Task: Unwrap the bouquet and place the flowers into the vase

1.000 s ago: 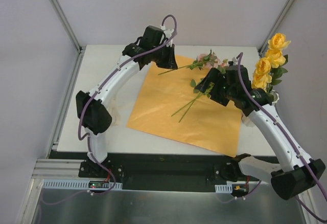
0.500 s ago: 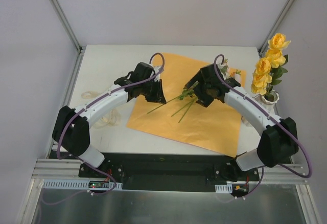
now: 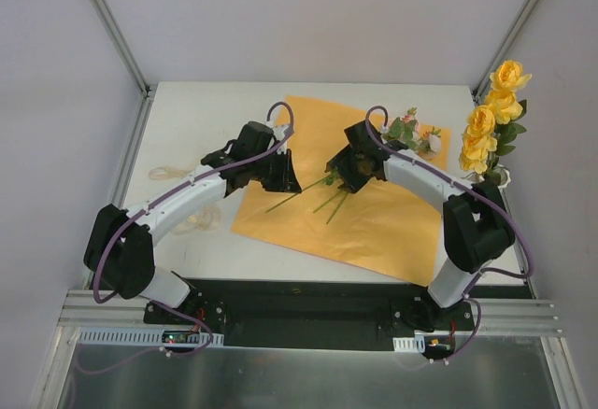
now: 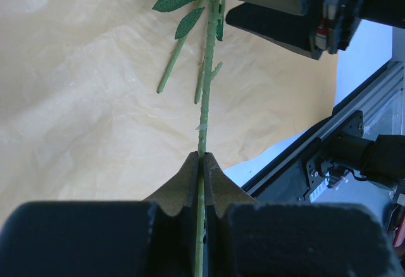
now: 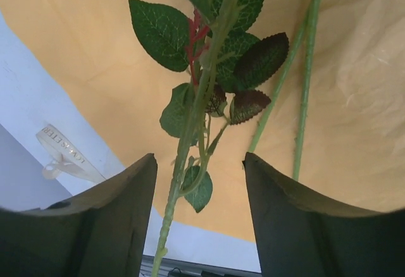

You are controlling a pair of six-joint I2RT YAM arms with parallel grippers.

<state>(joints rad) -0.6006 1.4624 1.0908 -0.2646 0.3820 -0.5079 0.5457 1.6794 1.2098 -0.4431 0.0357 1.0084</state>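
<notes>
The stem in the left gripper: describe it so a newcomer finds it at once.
Start at the bright orange paper sheet mid-table. Over it a thin green leafy stem runs from the left gripper to the open right gripper. Two stems lie loose beside it; only this one is clamped.

Top view: bright, even, diffuse light from above; faint soft shadows beside the arms on the crinkled bright orange paper sheet (image 3: pixel 374 218); focus sharp. Left wrist view: black padded left gripper (image 4: pixel 201 158) blurred up close, thin green stem (image 4: pixel 204 112) crisp beyond; paper washed pale (nearly cream). Right wrist view: dark right gripper (image 5: pixel 199 163) soft-edged; veined green leaves (image 5: pixel 161 33) sharp; white tabletop (image 5: pixel 31 100) tinted blue.
</notes>
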